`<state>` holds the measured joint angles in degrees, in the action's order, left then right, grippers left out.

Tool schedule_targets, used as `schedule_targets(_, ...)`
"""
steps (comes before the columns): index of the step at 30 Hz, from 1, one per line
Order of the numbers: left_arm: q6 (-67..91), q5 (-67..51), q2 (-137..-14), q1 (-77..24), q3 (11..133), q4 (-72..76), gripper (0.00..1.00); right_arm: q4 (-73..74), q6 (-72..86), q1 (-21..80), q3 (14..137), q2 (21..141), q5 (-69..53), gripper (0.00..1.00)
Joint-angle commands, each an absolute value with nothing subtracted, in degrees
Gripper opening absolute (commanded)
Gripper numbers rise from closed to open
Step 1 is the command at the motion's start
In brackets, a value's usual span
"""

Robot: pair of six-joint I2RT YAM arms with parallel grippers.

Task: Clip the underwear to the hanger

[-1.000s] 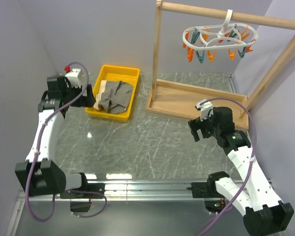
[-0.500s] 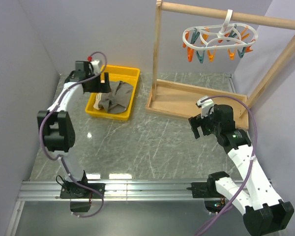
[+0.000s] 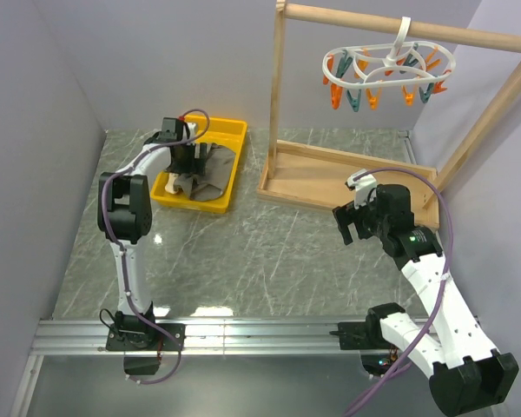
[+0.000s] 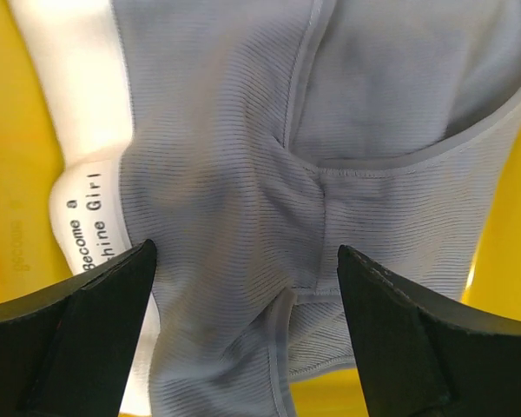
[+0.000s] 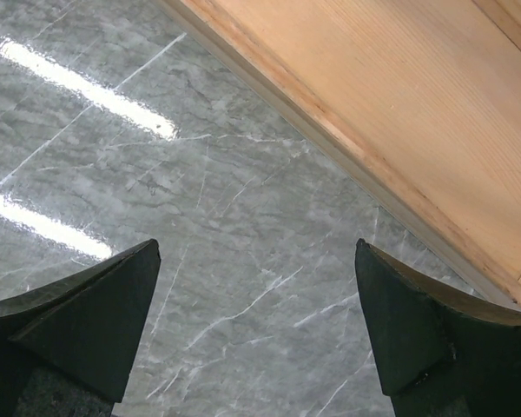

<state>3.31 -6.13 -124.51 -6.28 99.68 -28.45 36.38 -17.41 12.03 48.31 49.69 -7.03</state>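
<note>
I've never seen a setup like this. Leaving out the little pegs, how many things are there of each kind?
Robot arms: 2 (left arm, right arm)
Underwear: 1
Yellow tray: 1
Wooden rack: 1
White hanger: 1
Total: 6

Btwn yellow bin point(image 3: 221, 122) & hanger point(image 3: 389, 61) stands wooden rack post point(image 3: 277, 95) (marble table point(image 3: 243, 252) in front lies open)
</note>
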Motion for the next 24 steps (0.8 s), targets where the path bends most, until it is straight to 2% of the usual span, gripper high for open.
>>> schedule_targets(1, 0.88, -4.84, -124.8, -7.47, 100.29, -27.78, 0.91, 34.1, -17.31, 12.22, 48.87, 49.57, -6.5, 1.0)
schedule_targets(7, 0.62, -1.07, -128.57, -9.23, 101.59, -29.09, 0.86, 34.36, -17.58, 12.22, 49.04, 49.66, -5.98, 1.0)
schedule_targets(10, -1.67, -0.18, -130.86, -9.58, 104.22, -32.16, 0.7, 34.63, -17.84, 12.22, 49.04, 49.66, -5.45, 1.0)
schedule_targets(11, -1.76, -0.18, -131.3, -9.58, 104.93, -32.95, 0.61, 34.72, -17.75, 12.22, 49.04, 49.66, -5.45, 1.0)
schedule_targets(16, -3.25, 2.19, -131.23, -9.58, 106.52, -35.77, 0.39, 34.54, -17.75, 12.22, 48.78, 49.13, -5.45, 1.0)
schedule_targets(17, -3.6, 2.2, -130.87, -9.58, 106.7, -36.12, 0.24, 34.63, -17.84, 12.22, 48.78, 49.04, -5.45, 1.0)
schedule_targets(20, -4.66, 1.15, -128.68, -9.58, 108.28, -38.23, 0.0, 34.98, -17.93, 12.22, 49.04, 48.87, -5.62, 1.0)
schedule_targets(24, -6.5, -5.51, -121.67, -9.58, 111.17, -41.39, 0.0, 35.16, -18.1, 12.13, 49.22, 48.25, -6.06, 1.0)
